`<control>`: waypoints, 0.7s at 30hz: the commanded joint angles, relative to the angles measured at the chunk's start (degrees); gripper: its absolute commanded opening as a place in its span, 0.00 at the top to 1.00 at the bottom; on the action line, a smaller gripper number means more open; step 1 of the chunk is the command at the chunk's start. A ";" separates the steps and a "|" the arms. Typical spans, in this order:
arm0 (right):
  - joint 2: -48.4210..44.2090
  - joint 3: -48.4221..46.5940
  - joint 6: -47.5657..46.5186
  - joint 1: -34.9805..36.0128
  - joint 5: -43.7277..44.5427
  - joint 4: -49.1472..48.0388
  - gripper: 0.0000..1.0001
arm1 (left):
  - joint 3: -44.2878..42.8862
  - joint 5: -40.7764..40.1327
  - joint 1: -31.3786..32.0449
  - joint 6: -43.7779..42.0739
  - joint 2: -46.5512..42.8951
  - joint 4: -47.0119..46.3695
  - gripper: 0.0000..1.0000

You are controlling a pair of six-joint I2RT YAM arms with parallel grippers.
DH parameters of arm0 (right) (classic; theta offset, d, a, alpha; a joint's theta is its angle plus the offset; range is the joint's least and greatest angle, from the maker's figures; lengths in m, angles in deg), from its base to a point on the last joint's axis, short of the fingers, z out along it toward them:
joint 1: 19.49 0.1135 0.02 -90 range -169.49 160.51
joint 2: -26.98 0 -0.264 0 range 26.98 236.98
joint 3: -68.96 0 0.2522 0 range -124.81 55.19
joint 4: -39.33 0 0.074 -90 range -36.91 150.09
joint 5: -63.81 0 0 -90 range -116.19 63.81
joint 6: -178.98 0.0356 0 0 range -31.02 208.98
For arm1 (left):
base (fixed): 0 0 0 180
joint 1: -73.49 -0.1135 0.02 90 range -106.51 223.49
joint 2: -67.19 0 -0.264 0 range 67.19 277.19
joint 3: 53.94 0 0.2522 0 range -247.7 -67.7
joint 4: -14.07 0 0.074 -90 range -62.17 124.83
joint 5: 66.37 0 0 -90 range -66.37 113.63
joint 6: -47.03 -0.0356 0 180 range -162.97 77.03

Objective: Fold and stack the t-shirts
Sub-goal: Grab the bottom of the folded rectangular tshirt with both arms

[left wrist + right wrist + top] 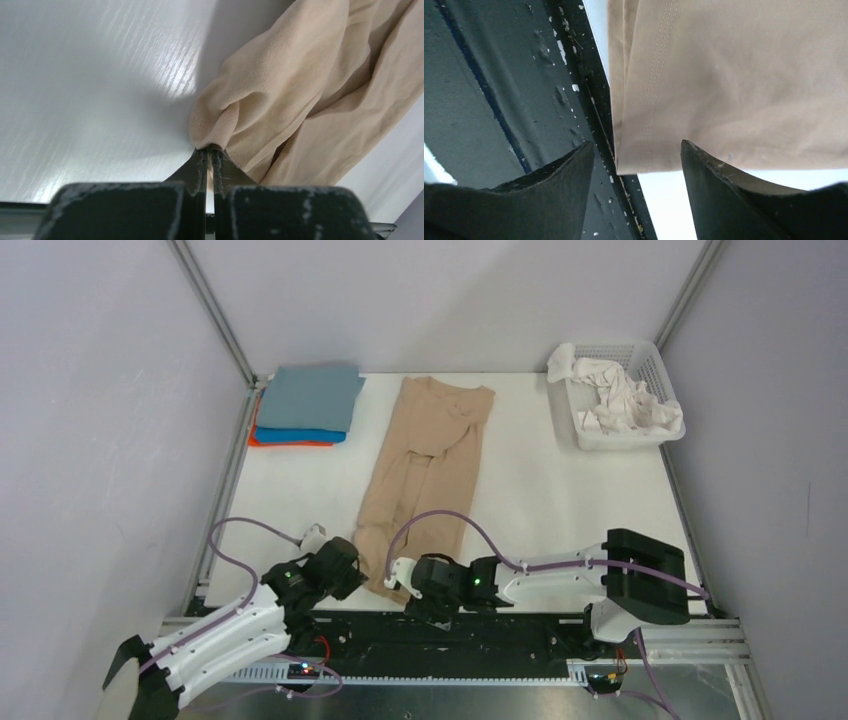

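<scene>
A tan t-shirt [425,470] lies lengthwise in the middle of the white table, folded into a long strip. My left gripper [345,565] is at its near left corner, shut on a pinch of the tan cloth [220,127]. My right gripper [405,580] is at the near right corner, jaws open, straddling the stitched hem corner [644,145] at the table's front edge without holding it. A stack of folded t-shirts [310,400], grey-blue over bright blue over orange, sits at the far left. White t-shirts [625,400] are crumpled in the basket.
A white mesh basket [655,365] stands at the far right corner. The black rail [549,90] runs along the table's near edge, right under my right gripper. Grey walls with metal posts close in the sides and back.
</scene>
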 commanded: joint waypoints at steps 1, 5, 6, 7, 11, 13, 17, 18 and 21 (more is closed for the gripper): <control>2.84 -1.08 -1.60 0.59 1.68 -3.96 0.32 | -1.03 2.72 0.60 0.14 0.24 13.45 1.00; 4.88 -1.13 -0.95 0.58 3.18 -3.71 0.39 | -1.03 2.72 1.15 0.85 -2.23 15.24 1.00; 5.16 -1.29 -0.83 0.59 3.68 -3.53 0.48 | -1.11 2.71 1.18 0.91 -2.56 15.30 1.00; 5.82 -1.36 -0.63 0.61 3.82 -2.94 0.61 | -1.18 2.85 1.19 0.90 -3.22 15.36 1.00; 5.77 -1.91 -0.11 1.80 2.64 -1.63 0.88 | -1.71 3.42 2.11 0.82 -4.92 15.86 1.00; 4.69 -2.03 -0.10 3.00 2.38 -1.65 0.97 | -2.00 3.67 2.62 1.05 -5.71 16.70 1.00; 1.08 -1.95 -0.41 4.21 -2.37 -2.07 1.00 | -4.14 3.36 4.55 1.61 -7.64 19.91 1.00; -0.10 -1.96 -0.44 4.26 -4.32 -2.27 1.00 | -5.27 2.99 5.45 1.64 -8.34 21.10 1.00; -2.32 -1.96 -0.40 4.27 -5.98 -2.62 1.00 | -7.80 1.69 6.56 0.38 -9.05 21.90 1.00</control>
